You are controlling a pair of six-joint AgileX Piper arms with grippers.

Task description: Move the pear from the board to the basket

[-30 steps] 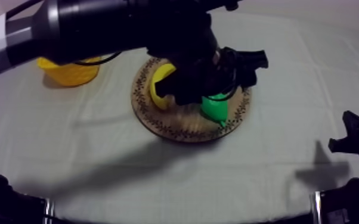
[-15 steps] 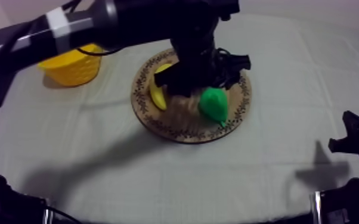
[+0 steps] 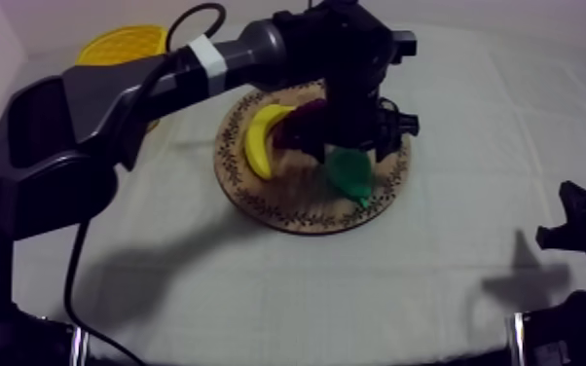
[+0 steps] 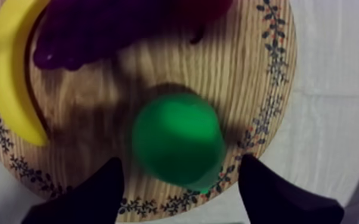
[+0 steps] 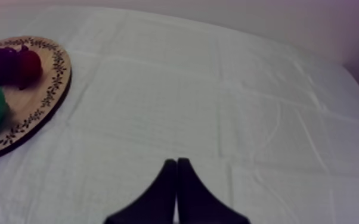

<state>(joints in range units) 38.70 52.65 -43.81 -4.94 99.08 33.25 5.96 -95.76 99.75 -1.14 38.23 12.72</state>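
— Which containers are on the surface (image 3: pixel 258 292), and what is in them?

— There are two. The yellow basket (image 3: pixel 122 41) stands at the far left corner, well apart from the board, and my left arm crosses in front of part of it. What shows of its inside is plain yellow. The round wooden board (image 3: pixel 277 209) with the patterned rim sits near the middle and carries all the fruit.

— What fruit is on the board?

— The banana (image 3: pixel 258 141) curves along the board's left side. The bunch of grapes (image 4: pixel 98 30) lies toward the far side, with the small red fruit (image 5: pixel 30 64) touching or just beside it. The pear (image 4: pixel 177 138) is green and lies on the wood by the near-right rim, apart from the banana and the grapes.

— So where does the pear stand for the task?

— It is on the board, not in the basket.

— And the left hand (image 3: pixel 347 146)?

— It is over the board, directly above the pear. In the left wrist view its two black fingers (image 4: pixel 104 190) are spread wide, one on each side of the pear. A strip of wood shows between each finger and the fruit, so they grip nothing.

— And the right hand (image 5: pixel 176 162)?

— It sits low at the right edge of the surface, well away from the board. Its fingers are pressed together into a narrow wedge over bare cloth and hold nothing.
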